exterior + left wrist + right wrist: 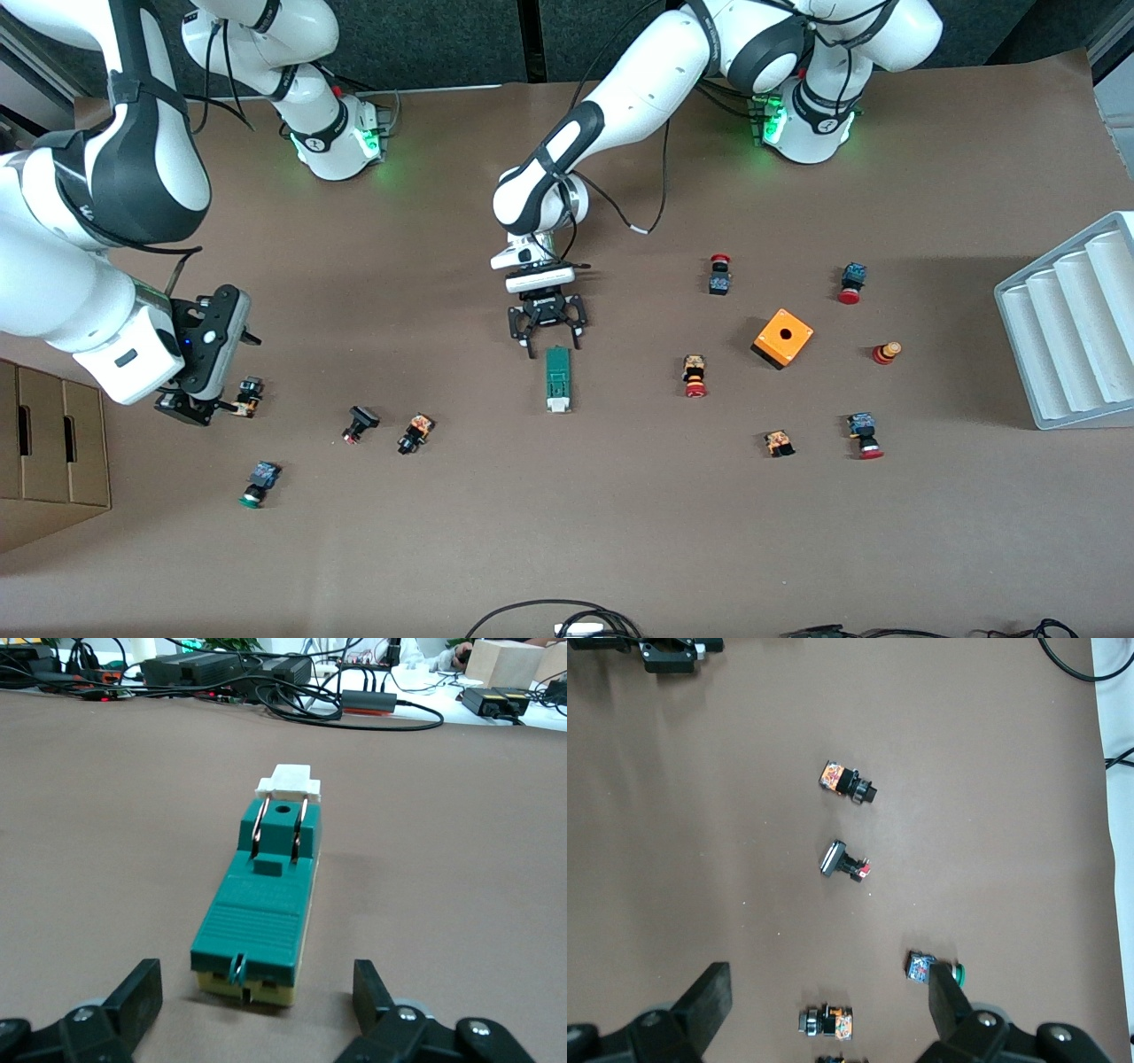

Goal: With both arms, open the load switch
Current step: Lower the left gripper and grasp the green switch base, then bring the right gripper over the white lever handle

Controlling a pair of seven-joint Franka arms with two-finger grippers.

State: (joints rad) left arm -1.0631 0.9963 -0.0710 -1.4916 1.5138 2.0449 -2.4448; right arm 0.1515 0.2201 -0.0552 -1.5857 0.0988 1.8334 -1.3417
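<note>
Left gripper (551, 339): hanging low over the desk right at the end of the load switch that points toward the robot bases, jaws standing wide and gripping nothing. In the left wrist view the two fingers (133, 997) are sitting on either side of the switch's near end, not touching it as far as I can tell.

Right gripper (199, 403): hovering over the desk toward the right arm's end, fingers spread wide too, nothing in them. It's hanging above a few small push buttons (849, 782), and this arm is moving, well apart from the switch.

Desk (567, 532): brown surface carrying everything, with a grey ridged tray (1072, 328) sitting at the left arm's end.

Orange cube (783, 338): sitting among the scattered buttons toward the left arm's end, not part of this job.

Load switch (556, 378): lying flat around the middle of the desk, dark green body, white tab (289, 781) at the end nearer the front camera.

Progress: looking pretty early to me. Switch is lying untouched and looks unopened, and neither arm is holding it. What's left is basically everything: left gripper clamping the body, right arm coming over to the tab end, then the opening itself.
</note>
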